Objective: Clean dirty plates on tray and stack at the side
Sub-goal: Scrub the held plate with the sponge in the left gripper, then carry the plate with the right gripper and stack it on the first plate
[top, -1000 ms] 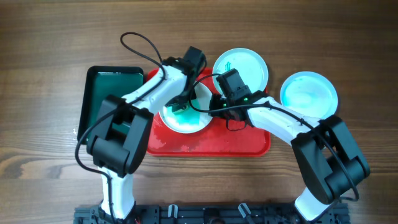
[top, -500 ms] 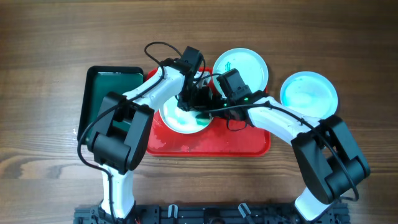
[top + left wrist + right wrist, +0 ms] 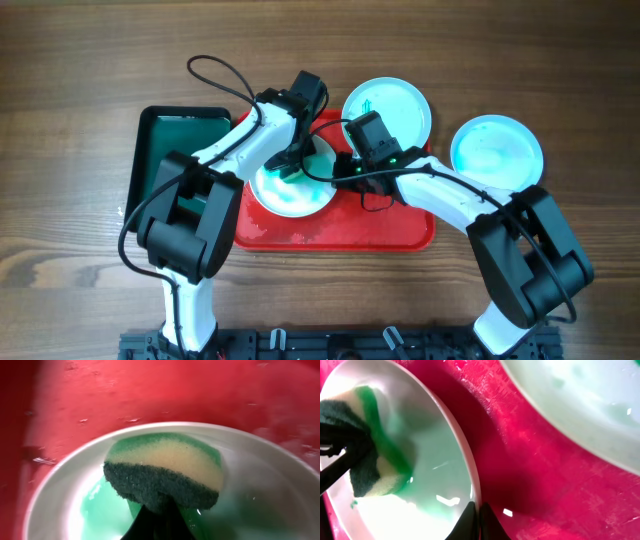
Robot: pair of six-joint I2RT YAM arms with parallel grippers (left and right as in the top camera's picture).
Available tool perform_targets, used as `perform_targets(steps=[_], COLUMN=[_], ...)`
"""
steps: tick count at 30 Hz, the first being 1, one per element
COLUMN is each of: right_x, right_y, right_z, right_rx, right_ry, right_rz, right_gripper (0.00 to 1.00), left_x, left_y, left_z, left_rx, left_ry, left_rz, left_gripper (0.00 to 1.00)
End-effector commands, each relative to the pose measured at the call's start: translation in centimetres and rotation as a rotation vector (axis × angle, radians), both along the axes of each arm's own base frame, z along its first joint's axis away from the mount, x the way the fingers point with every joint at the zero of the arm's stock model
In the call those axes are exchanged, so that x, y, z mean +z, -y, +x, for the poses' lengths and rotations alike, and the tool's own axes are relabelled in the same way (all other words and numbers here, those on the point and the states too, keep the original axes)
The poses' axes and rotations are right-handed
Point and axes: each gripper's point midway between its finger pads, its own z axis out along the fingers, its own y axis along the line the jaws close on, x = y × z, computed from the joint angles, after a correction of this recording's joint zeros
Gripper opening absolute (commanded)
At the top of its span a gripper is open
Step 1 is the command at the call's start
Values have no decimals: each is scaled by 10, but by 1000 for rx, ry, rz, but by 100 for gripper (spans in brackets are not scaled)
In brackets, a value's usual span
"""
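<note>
Red tray (image 3: 340,232) carries the smeared plate (image 3: 290,197), and both claws meet on it. The left gripper (image 3: 157,517) is clamped tight on a green-and-yellow sponge (image 3: 165,467) — dark scouring face nearest the fingers — pressed into the teal film just ahead of its tips. The right gripper (image 3: 475,522) pinches that plate's rim, jaws almost together. A second plate (image 3: 395,105) lies just beside this claw; a third plate (image 3: 497,150) sits well to the right of it on the wooden table (image 3: 80,60).
</note>
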Motion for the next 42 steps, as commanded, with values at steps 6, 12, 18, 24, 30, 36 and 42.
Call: perform_targets(steps=[6, 12, 18, 24, 30, 36, 42], right_x=[-2, -1, -5, -16, -16, 19, 76], right_y=[-5, -4, -3, -5, -10, -2, 52], right_z=[-1, 3, 17, 15, 8, 5, 2], right_rx=[39, 32, 5, -10, 16, 69, 15], right_ry=[-10, 12, 63, 29, -1, 33, 188], right_rz=[15, 6, -10, -1, 30, 14, -212], right_gripper=[4, 6, 13, 13, 4, 4, 4], left_x=[5, 79, 96, 91, 92, 93, 93], left_y=[10, -14, -31, -31, -30, -29, -29], left_z=[-35, -7, 3, 3, 8, 10, 10], left_rx=[-177, -120, -88, -94, -96, -97, -97], left_ry=[-205, -1, 65, 54, 72, 80, 82], left_rz=[-207, -267, -279, -275, -279, -281, -281], left_gripper=[4, 4, 4, 4, 4, 4, 4])
